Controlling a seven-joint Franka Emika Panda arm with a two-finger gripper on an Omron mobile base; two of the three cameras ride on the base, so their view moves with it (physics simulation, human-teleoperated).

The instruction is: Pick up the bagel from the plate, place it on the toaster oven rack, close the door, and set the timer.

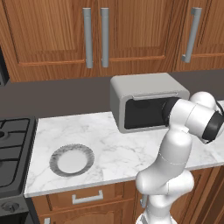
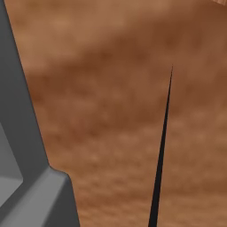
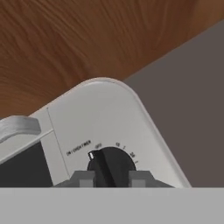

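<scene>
The toaster oven point(image 1: 140, 89) stands at the back of the marble counter with its dark-glass door point(image 1: 144, 114) closed. The bagel and the toaster oven rack are hidden behind it. The plate point(image 1: 55, 159) lies bare near the counter's front left. My arm reaches to the oven's right panel. In the hand view my gripper point(image 3: 111, 178) is shut on the dark timer knob point(image 3: 111, 162), one fingertip point(image 3: 83, 178) on each side of it. The knob's white mark points up and left, near the printed scale. The door's silver handle point(image 3: 17, 127) shows at the left.
A black stove point(image 1: 13, 148) borders the counter on the left. Wooden wall cabinets point(image 1: 96, 39) with long bar handles hang above the oven. A drawer front point(image 1: 87, 197) sits below the counter edge. The right base view is pressed close to brown wood and a grey corner point(image 2: 26, 177).
</scene>
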